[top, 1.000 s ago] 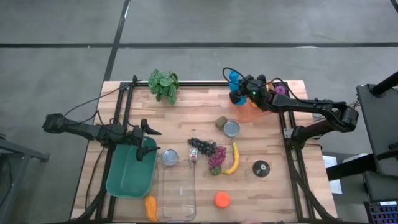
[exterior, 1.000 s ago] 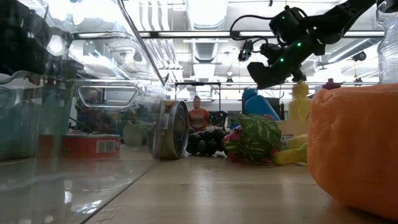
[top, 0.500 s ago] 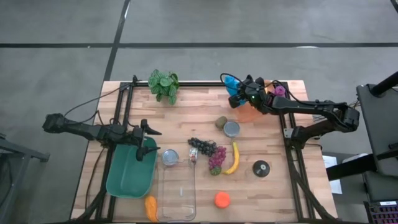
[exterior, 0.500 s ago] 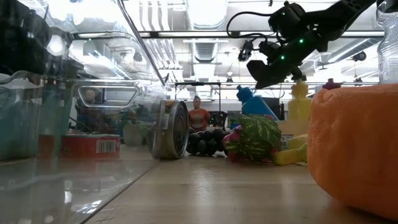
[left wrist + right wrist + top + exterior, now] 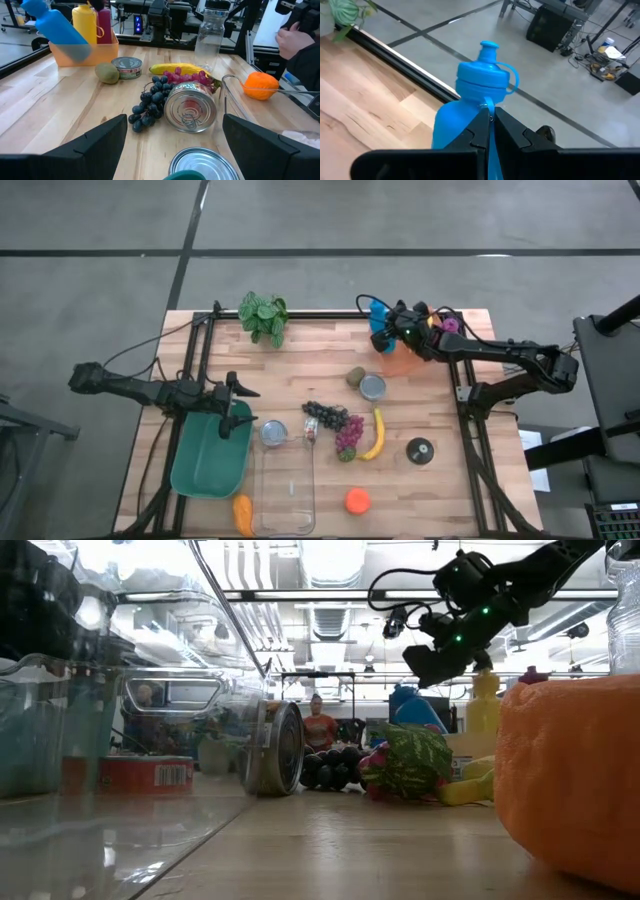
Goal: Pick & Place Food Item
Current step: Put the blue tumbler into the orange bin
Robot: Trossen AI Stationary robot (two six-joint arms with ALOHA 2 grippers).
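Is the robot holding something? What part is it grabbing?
Yes. The right gripper is shut on the blue bottle, pinching the thin strap that hangs from its cap. The left gripper is open and holds nothing.

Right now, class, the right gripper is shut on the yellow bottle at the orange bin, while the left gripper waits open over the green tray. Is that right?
Not quite. The right gripper is shut on the blue bottle, not the yellow one, as the right wrist view shows. The rest holds: it is at the orange bin, and the left gripper waits open over the green tray.
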